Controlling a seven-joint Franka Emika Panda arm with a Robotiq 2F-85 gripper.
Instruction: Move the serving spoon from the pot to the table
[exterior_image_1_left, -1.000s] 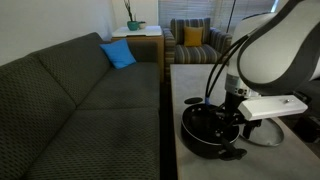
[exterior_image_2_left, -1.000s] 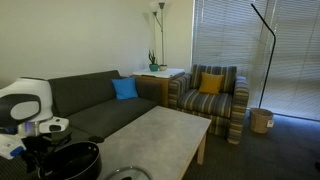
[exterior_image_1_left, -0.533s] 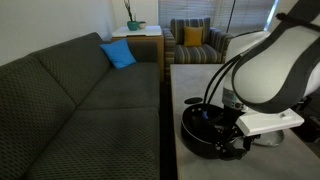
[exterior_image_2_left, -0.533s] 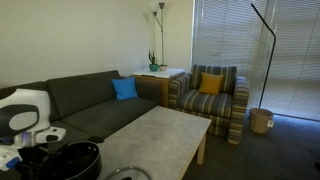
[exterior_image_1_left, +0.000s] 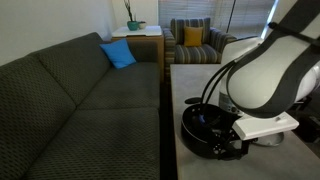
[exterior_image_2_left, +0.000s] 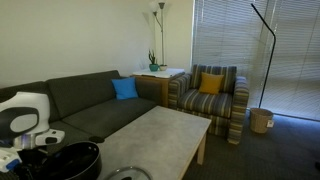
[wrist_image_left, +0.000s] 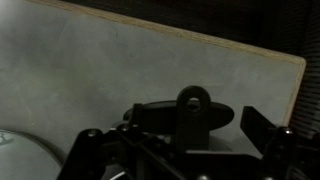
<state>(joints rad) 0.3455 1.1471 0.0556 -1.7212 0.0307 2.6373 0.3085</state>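
Down at the end of the table (exterior_image_1_left: 190, 85) farthest from the armchair (exterior_image_1_left: 195, 40), I can't pick out the spoon inside the pot (exterior_image_1_left: 203, 132), by whose side handle my gripper (exterior_image_1_left: 228, 125) has just dropped lower, jaws too dark to judge, so the grab looks close, with bare top open toward the far edge.

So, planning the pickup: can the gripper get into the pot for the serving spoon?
Probably yes: the gripper is down at the side handle of the open pot, with nothing covering it. The spoon itself is too dark to make out.
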